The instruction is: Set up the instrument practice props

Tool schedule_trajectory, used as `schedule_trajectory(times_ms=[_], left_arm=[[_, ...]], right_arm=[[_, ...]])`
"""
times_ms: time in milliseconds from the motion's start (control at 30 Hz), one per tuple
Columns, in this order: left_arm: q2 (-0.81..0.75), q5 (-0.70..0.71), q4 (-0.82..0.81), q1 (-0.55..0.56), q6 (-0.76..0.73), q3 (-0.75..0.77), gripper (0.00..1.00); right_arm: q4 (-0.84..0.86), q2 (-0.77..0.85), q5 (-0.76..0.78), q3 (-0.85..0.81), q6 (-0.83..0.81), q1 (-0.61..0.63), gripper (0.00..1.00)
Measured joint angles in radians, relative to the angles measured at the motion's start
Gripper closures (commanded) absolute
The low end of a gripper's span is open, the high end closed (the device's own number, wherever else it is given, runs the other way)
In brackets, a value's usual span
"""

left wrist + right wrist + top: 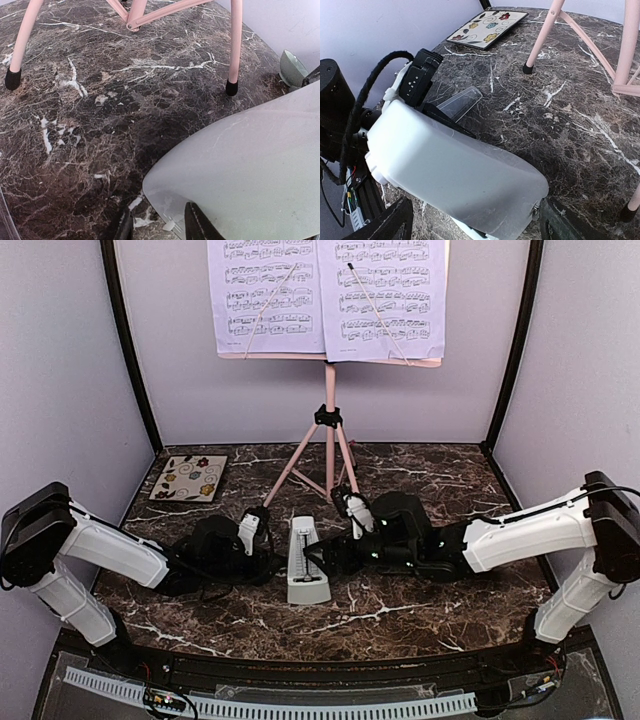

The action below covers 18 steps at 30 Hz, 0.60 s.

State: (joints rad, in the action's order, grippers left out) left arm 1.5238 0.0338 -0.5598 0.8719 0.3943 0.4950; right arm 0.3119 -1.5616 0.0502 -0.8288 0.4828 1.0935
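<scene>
Two arms: both lie low over the dark marble table point(440, 475), reaching in from either side toward its middle.
Floral tile point(188, 478): flat on the table at the back left, well apart from everything else.
Left gripper point(160, 227): just beside the left face of the metronome point(308, 562). Its fingers point(197, 225) stand somewhat apart with only bare marble between them, so it holds nothing. One finger overlaps the pale face in the wrist view; whether it touches cannot be told.
Metronome: white-grey, on the table in front of the tripod and between the two grippers. Whether it stands fully upright or leans cannot be told.
Music stand point(329, 430): pink, upright at the back centre, its black-tipped legs planted on the marble.
Left page point(265, 295) and right page point(390, 295): side by side on the stand's desk, printed faces outward, each crossed by a thin slanted holder arm.
Bowl point(292, 67): pale green; only part of it shows at the right edge of the left wrist view, past one stand foot.
Right gripper point(480, 220): against the metronome's right side. Its fingers point(395, 220) sit far apart in the lower corners of the wrist view, with the white body spanning the gap between them. Whether the pads press on it cannot be told.
</scene>
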Motion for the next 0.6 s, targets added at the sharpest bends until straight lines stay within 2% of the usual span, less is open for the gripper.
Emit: schedule_trajectory(times_ms=[433, 600], left_arm=[[0.0, -0.003, 0.0, 0.0, 0.0, 0.004, 0.62], [0.0, -0.008, 0.0, 0.0, 0.0, 0.01, 0.62]], right_arm=[[-0.002, -0.013, 0.05, -0.032, 0.004, 0.018, 0.47], [-0.006, -0.011, 0.067, -0.029, -0.004, 0.019, 0.41]])
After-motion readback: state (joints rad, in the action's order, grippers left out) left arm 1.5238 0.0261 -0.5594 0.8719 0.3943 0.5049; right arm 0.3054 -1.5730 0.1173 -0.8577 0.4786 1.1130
